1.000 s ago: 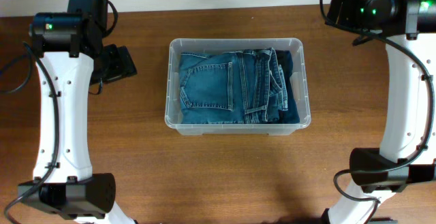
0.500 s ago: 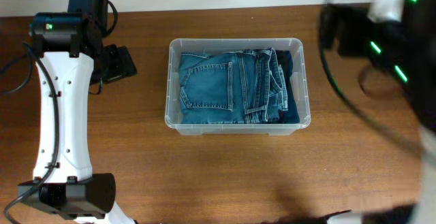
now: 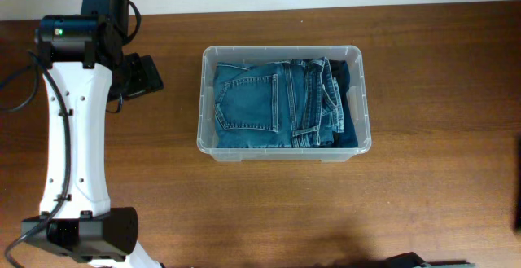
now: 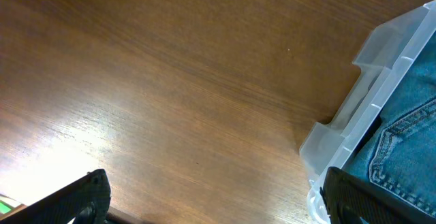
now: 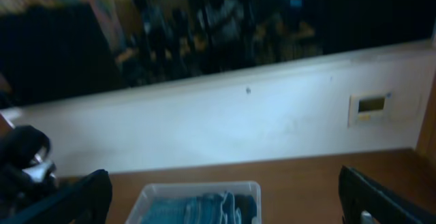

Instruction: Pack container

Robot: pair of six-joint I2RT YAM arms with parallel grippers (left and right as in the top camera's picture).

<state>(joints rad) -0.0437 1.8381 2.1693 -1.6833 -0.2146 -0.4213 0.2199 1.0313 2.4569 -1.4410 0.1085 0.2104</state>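
As the folded jeans (image 3: 273,105) already lie inside the container (image 3: 281,50), I judge the packing close to done; no other item shows on the table (image 3: 423,97).

Container position: mid-table, upright, long side across my reach, nearer the far edge than the near one. The jeans fill most of the floor; a darker fold sits against the right wall.

Left claw (image 4: 218,198): fingers wide apart, nothing between them, hovering over bare wood just beside the container's left end.

Right claw (image 5: 225,198): fingers also wide apart and empty. It is raised high, out of the overhead view. Its camera looks at the back wall (image 5: 225,129), with the container low in the view. That picture is blurred.

Risks:
- A left finger could catch the stepped lip at the corner if I move right without lifting. The plastic looks light, so it would likely slide or tip.
- The right arm could come down onto the rim or snag the denim, because I have no sharp view from that side.
- Dragging across the top fold could pull the jeans open.

Room: broad bare wood right of and in front of the container, a narrower strip on the left, and little behind it.
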